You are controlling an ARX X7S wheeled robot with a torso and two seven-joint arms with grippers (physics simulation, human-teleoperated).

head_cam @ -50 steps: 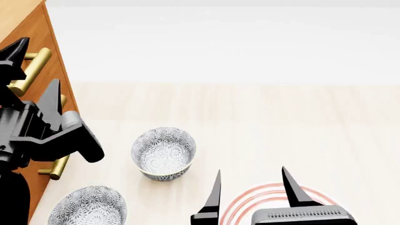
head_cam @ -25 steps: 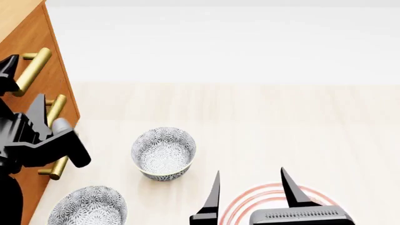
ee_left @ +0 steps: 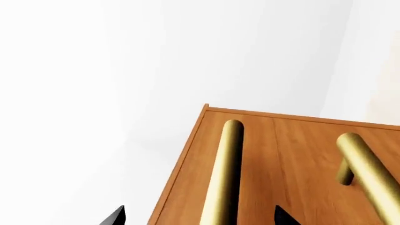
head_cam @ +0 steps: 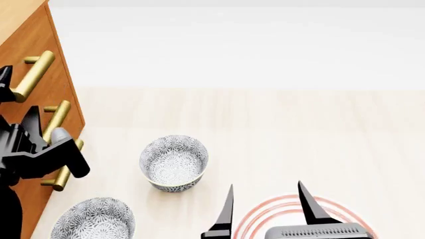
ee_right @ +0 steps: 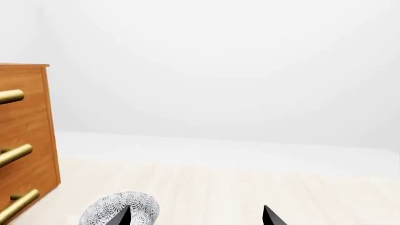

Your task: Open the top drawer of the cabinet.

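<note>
The cabinet (head_cam: 47, 45) is an orange-brown chest at the far left of the head view, also in the right wrist view (ee_right: 31, 122). Its top drawer (head_cam: 59, 79) lies flush with the fronts below and carries a brass bar handle (head_cam: 33, 74). My left gripper (head_cam: 19, 97) is open in front of that drawer. In the left wrist view the handle (ee_left: 225, 173) runs between the two fingertips of the left gripper (ee_left: 200, 216); I cannot tell whether they touch it. My right gripper (head_cam: 265, 186) hangs open at the bottom centre, holding nothing.
Two lower drawers have the same brass handles (head_cam: 56, 119) (head_cam: 63, 169). A patterned bowl (head_cam: 174, 163) stands on the pale floor near the cabinet, a second bowl (head_cam: 93, 219) nearer me. A red-ringed plate (head_cam: 275, 201) lies under the right gripper.
The left gripper has slid down and left in the head view, toward the near end of the top handle. The right gripper has barely moved.
</note>
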